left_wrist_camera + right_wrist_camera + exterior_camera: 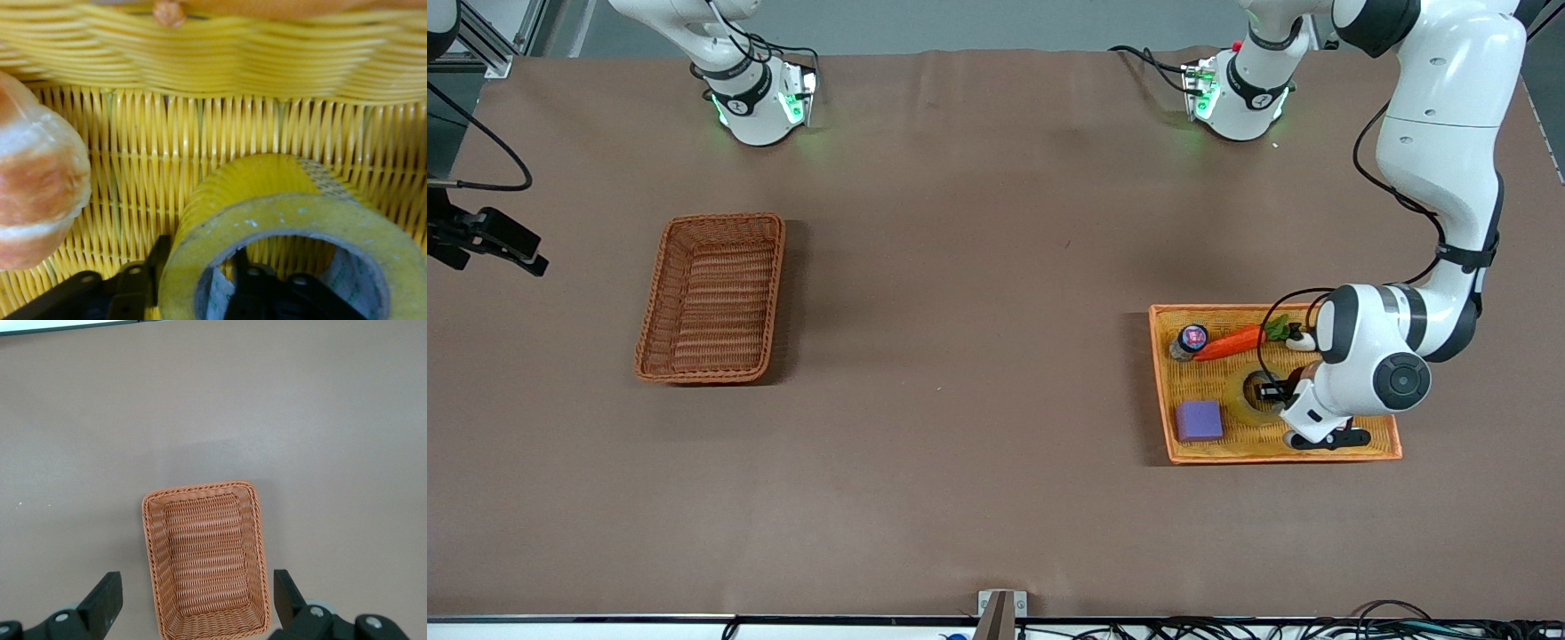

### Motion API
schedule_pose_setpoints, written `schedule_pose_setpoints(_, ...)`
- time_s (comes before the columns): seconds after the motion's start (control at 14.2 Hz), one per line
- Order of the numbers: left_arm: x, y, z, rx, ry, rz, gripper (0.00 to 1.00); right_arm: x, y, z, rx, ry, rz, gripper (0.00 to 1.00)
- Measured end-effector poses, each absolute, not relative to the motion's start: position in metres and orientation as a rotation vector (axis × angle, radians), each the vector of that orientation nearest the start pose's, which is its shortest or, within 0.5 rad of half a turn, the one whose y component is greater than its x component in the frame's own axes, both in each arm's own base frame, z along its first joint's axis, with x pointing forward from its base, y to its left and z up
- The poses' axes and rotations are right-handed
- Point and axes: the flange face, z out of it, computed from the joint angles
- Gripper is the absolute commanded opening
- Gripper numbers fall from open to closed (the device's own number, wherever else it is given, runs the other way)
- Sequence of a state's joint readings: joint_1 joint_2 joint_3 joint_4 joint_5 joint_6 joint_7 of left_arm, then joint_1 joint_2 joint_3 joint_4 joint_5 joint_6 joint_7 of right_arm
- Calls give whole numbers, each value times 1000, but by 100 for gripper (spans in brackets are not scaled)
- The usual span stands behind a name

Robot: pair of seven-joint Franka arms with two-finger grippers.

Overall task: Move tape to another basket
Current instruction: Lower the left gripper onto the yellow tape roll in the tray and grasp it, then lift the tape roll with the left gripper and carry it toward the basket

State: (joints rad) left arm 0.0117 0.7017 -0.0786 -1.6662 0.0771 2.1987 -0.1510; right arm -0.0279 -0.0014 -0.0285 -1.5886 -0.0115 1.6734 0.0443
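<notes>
at the tray (1163,373), left end effector (200,283) closing on tape (293,233) wall.

Woven wicker, matt cloth, glossy plastic

The basket (711,298) and yellow tray (1316,449) are ribbed woven wicker — the bench (978,356) matt brown cloth, the tape (300,227) smooth, translucent, the arm shells glossy white plastic.

Orange-yellow woven tray (1369,452) sits toward the left arm's end of the brown table (978,356). In it, a toy carrot (1230,342) lies along the edge farther from the front camera, a small dark jar (1190,341) just beside its tip, a purple block (1199,420) nearer the camera. A bread roll (37,180) rests on the weave.
</notes>
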Motion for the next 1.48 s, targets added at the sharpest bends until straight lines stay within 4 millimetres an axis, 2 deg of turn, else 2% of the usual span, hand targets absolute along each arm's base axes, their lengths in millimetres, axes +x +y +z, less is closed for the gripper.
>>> schedule_pose_setpoints(0.21,666,-36,199,-3107,-75,229,1,563,-33,626,-3147,158,-135,100)
schedule_pose_setpoints(0.35,667,-36,222,-3101,-75,244,1,563,-33,626,-3147,158,-134,100)
schedule_pose_setpoints(0.56,666,-42,285,-3095,-63,243,1,563,-33,626,-3147,158,-134,100)
schedule_pose_setpoints(0.7,666,-63,328,-3109,-15,208,1,563,-33,626,-3147,158,-134,100)
schedule_pose_setpoints(0.85,668,-99,358,-3133,62,155,1,563,-33,626,-3147,158,-134,100)
schedule_pose_setpoints(1.06,663,-170,373,-3162,217,114,2,563,-33,625,-3147,158,-131,100)
schedule_pose_setpoints(1.27,640,-260,361,-3151,365,138,4,563,-33,625,-3147,157,-131,100)
schedule_pose_setpoints(1.48,625,-347,343,-3166,359,134,3,564,-33,624,-3147,158,-134,100)
